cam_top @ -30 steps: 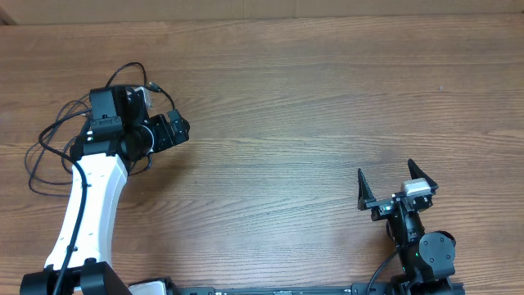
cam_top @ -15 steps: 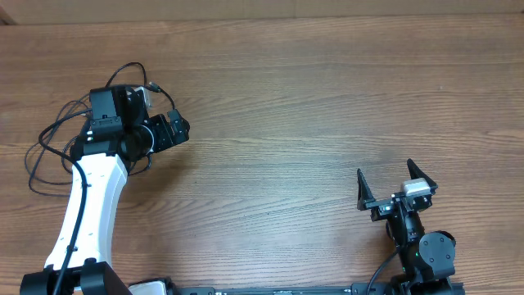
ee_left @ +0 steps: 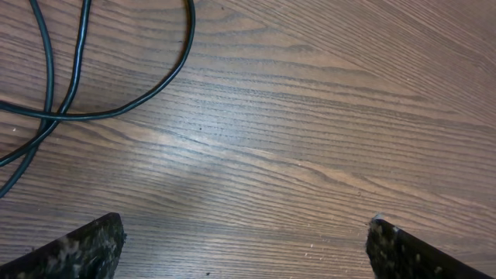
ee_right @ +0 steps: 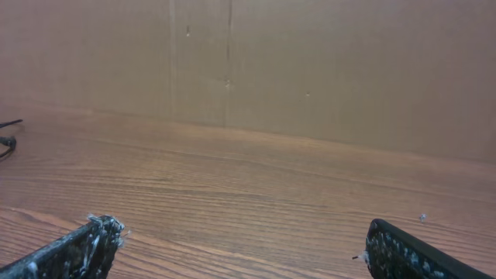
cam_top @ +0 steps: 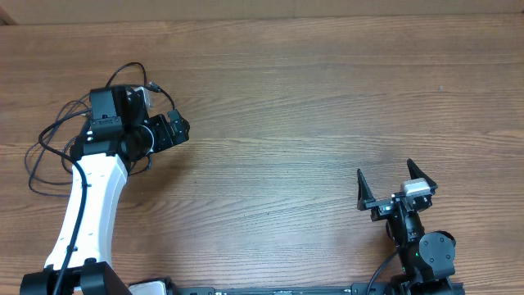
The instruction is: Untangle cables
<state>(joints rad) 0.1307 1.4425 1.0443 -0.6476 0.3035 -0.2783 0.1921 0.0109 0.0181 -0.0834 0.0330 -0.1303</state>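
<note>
Holding my left gripper [cam_top: 178, 129] over the desk [cam_top: 311, 98] near its left edge, I am spreading its jaws wide, with nothing between them. The cables [cam_top: 51, 138] are lying in tangled loops by that edge, partly under my left arm, their crossing strands apart from my fingers [ee_left: 77, 248]. My right gripper [cam_top: 386, 174] is sitting near the front right corner, gaping and empty.

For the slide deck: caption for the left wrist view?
Open left gripper over wood table, thin black cables crossing at upper left.
</note>
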